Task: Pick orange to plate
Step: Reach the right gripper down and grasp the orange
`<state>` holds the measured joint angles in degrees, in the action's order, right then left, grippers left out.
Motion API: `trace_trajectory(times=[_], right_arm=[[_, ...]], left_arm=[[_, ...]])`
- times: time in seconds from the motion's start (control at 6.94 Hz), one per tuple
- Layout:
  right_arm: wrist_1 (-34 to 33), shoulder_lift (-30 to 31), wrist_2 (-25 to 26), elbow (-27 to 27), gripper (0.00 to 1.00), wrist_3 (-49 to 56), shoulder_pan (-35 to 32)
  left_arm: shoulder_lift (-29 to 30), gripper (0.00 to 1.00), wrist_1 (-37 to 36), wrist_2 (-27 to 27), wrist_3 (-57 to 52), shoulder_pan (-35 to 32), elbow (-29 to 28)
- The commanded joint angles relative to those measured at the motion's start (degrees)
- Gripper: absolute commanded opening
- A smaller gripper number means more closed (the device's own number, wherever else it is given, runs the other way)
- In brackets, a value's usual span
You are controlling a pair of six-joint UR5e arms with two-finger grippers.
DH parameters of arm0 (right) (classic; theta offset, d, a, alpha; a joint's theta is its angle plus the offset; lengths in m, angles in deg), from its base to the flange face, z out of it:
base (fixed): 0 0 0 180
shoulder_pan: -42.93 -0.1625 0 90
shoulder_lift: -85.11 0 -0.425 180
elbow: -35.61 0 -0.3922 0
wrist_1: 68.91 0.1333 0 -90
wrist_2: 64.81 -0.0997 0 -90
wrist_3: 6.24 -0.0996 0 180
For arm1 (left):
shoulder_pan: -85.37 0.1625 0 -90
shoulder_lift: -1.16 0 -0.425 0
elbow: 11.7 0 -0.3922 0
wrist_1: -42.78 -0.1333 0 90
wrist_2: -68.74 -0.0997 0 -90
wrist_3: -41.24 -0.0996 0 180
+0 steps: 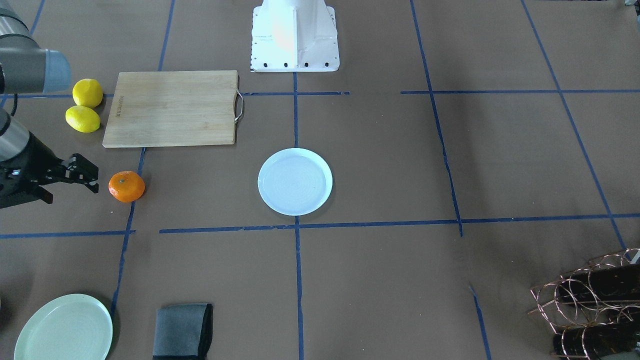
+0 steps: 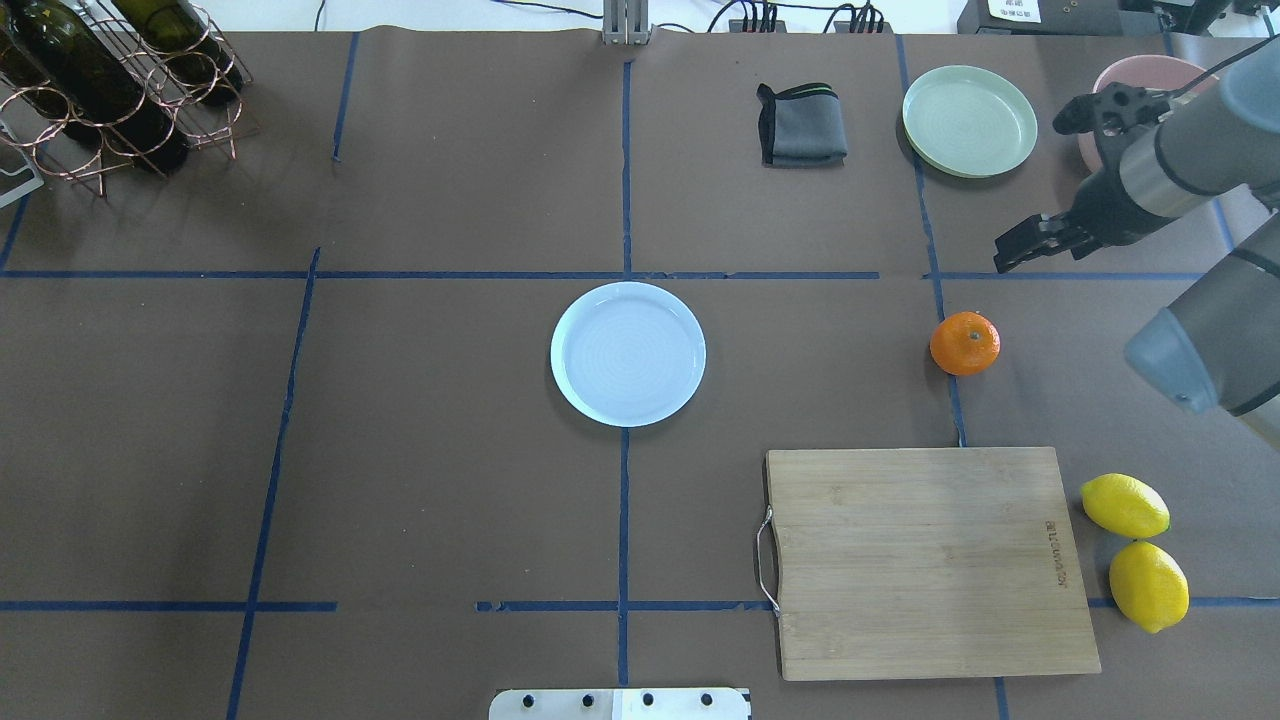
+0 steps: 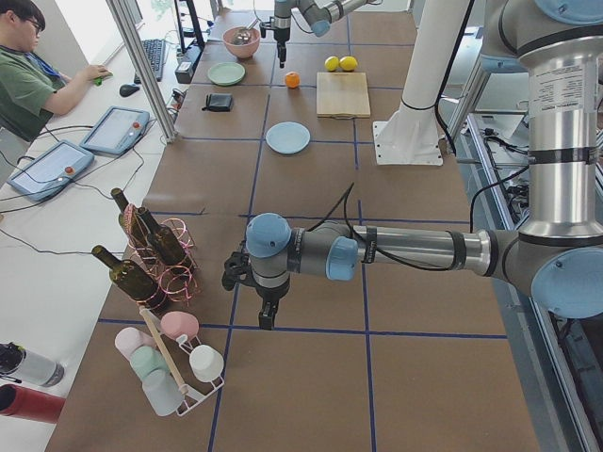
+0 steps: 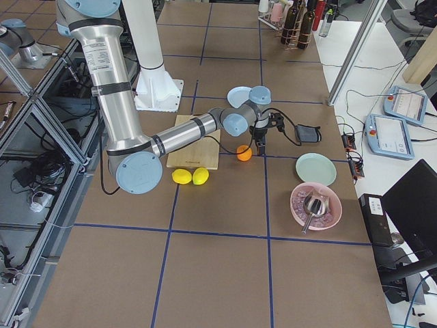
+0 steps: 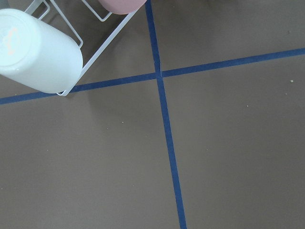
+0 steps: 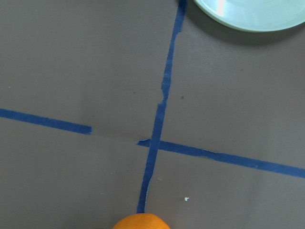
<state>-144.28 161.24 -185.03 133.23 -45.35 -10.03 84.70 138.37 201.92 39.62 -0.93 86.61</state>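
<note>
The orange (image 1: 126, 186) rests on a blue tape line on the brown table, well to one side of the white plate (image 1: 295, 181), which holds nothing. In the overhead view the orange (image 2: 964, 343) lies right of the plate (image 2: 628, 353). My right gripper (image 1: 94, 181) hovers just beside and above the orange, apart from it, its fingers looking open with nothing between them. The right wrist view catches only the top of the orange (image 6: 140, 222) at its bottom edge. My left gripper (image 3: 267, 311) points down at the table's far end; I cannot tell whether it is open or shut.
A wooden cutting board (image 1: 172, 107) and two lemons (image 1: 82, 119) lie beyond the orange. A pale green plate (image 1: 64, 327), a grey cloth (image 1: 182, 330) and a pink bowl (image 4: 315, 203) sit on the operators' side. A wine rack (image 1: 595, 300) and a cup rack (image 5: 40, 50) stand near the left arm.
</note>
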Motion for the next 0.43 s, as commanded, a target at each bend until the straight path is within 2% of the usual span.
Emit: trace_trajectory(times=[0.0, 0.29], right_arm=[[0.0, -0.1, 3.1, -0.2, 1.00, -1.9, 4.2], [0.0, 0.3, 4.8, -1.0, 1.00, -2.5, 6.2]], left_arm=[[0.0, 1.00, 0.0, 0.1, 0.0, -0.1, 0.0], [0.0, 1.00, 0.1, 0.1, 0.0, -0.1, 0.1]])
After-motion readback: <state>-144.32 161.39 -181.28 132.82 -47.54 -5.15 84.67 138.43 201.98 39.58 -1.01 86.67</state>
